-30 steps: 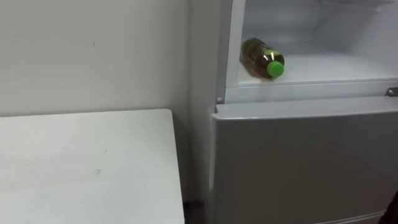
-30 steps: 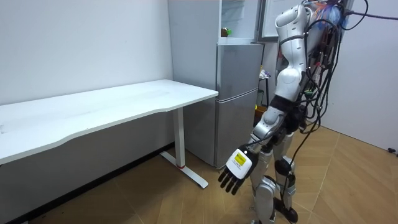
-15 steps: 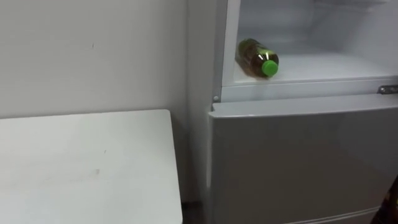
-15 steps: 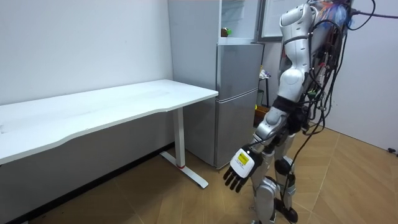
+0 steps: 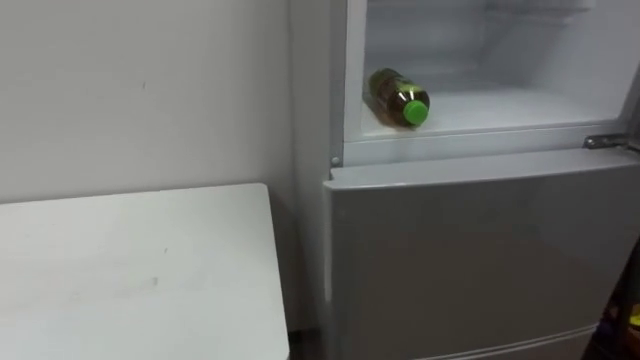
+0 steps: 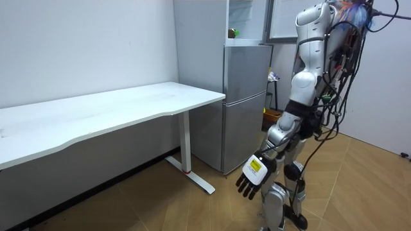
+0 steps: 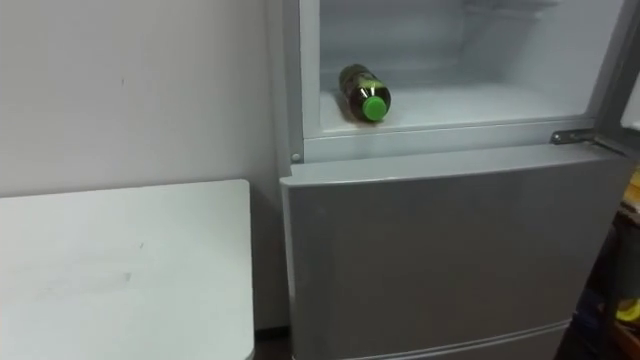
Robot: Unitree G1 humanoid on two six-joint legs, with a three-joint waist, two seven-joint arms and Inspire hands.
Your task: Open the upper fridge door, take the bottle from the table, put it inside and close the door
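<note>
the bottle [image 5: 397,97] lies on its side on the shelf [image 5: 520,108] of the upper fridge compartment. in my left eye view it sits at about 1 o'clock. its green cap [image 5: 414,111] points out toward me at 5 o'clock, close to the shelf's front lip. the bottle is tucked near the compartment's left wall, and bare white shelf runs from it toward 3 o'clock. below the lip, the lower fridge door [image 5: 470,260] is closed. a small metal hinge [image 5: 600,142] sits at the compartment's right front corner.

at 8 o'clock is the white table [image 5: 130,270]. its right edge is just beside the fridge's side, with a narrow dark gap between them. in the room view the upper door [image 6: 281,19] stands swung open. the robot stands in front of the fridge, on the room view's right. the wooden floor [image 6: 192,208] is open between it and the table's leg [image 6: 187,144].

my left hand [image 6: 252,178] hangs low at the robot's side, at about 5 o'clock in the room view. its fingers are released, loose and pointing down, well apart from the bottle.

since a second ago both eye views have slid, so the fridge sits further toward 9 o'clock; that is my camera, as the bottle lies as it did. in the room view the torso and left hand have drawn toward 3 o'clock, away from the fridge.
</note>
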